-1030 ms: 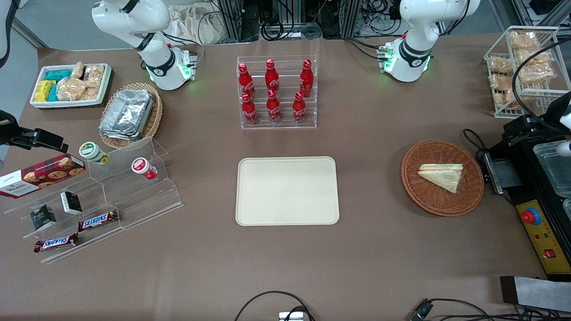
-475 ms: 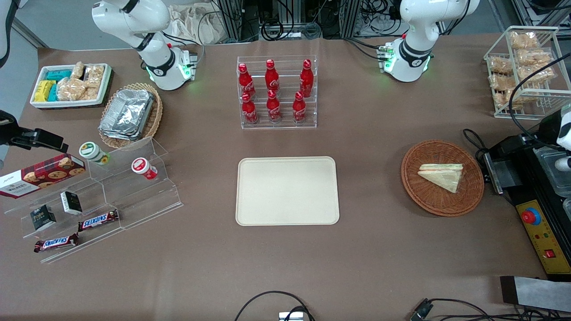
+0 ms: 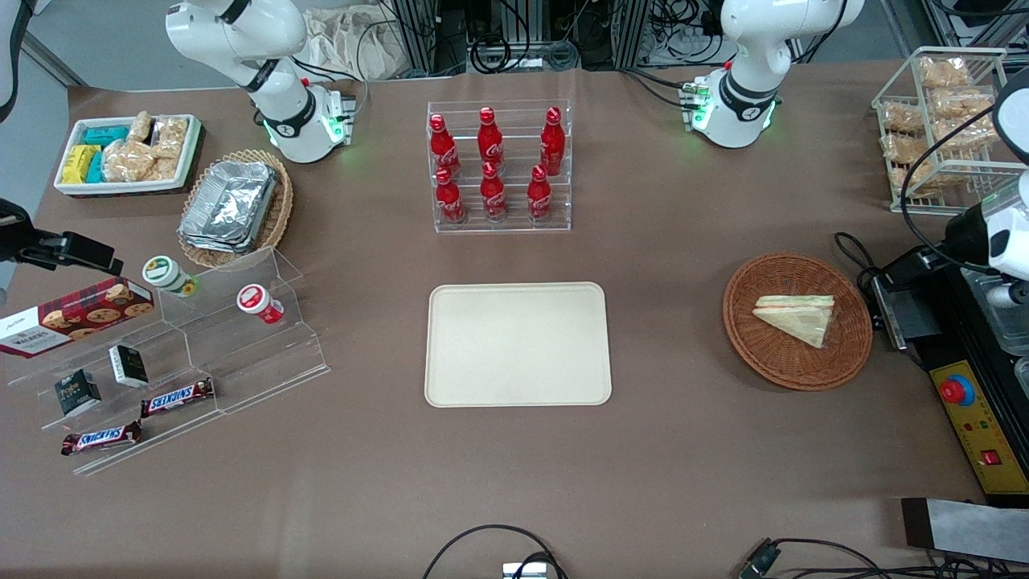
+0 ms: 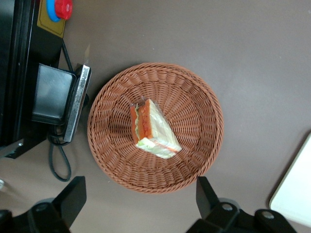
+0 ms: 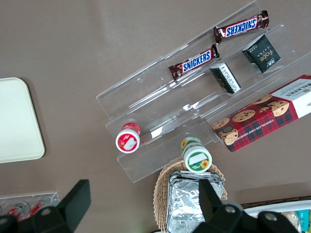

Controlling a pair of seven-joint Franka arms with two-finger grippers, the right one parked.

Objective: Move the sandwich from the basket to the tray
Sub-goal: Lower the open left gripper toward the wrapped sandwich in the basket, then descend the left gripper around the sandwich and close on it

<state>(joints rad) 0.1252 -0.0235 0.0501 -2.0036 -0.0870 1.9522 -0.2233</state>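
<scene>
The sandwich (image 3: 796, 318) (image 4: 153, 128), a wrapped pale wedge with orange and green filling along one edge, lies in the round reddish-brown wicker basket (image 3: 764, 358) (image 4: 194, 111). The cream tray (image 3: 517, 344) (image 4: 297, 194) rests bare at the table's middle, toward the parked arm from the basket. My left gripper (image 4: 141, 204) hangs high above the table just off the basket's rim, open, with nothing between its two black fingers (image 4: 73, 199). In the front view the arm's white wrist (image 3: 1001, 233) and black gripper show, at the working arm's end of the table.
A black machine with a red button (image 3: 957, 392) (image 4: 58, 7) and a cable (image 3: 852, 245) sits beside the basket. A wire rack of bagged snacks (image 3: 940, 129), a cola bottle rack (image 3: 498, 165) and an acrylic snack stand (image 3: 185, 354) stand further off.
The left arm's wrist has come further into the front view, shifting toward the basket. Sandwich, basket and tray have not moved.
</scene>
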